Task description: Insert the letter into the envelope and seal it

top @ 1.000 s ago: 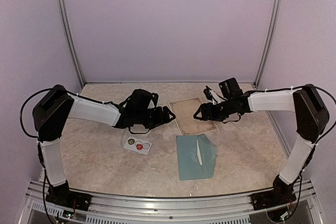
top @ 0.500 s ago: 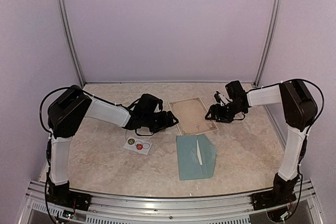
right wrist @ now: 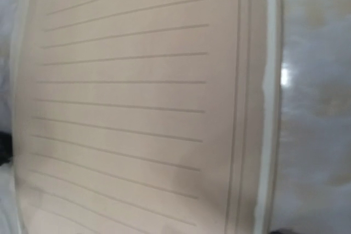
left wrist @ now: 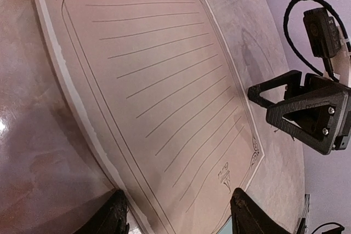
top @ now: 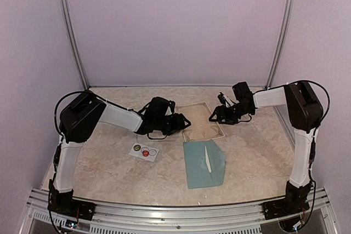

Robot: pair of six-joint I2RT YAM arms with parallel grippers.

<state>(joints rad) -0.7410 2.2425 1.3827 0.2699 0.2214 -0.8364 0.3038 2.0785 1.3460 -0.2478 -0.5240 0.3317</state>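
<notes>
Marbled table: letter between left gripper (fingers spread) and right gripper.

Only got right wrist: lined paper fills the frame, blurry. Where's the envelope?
Observer: The envelope lies flat on the table, just on the arms' side of the letter.
Operator: Left gripper?
Observer: The left gripper is at the letter's left edge, jaws open, nothing held.
Operator: Anything else out there?
Observer: A white sticker card lies left of the envelope.
</notes>
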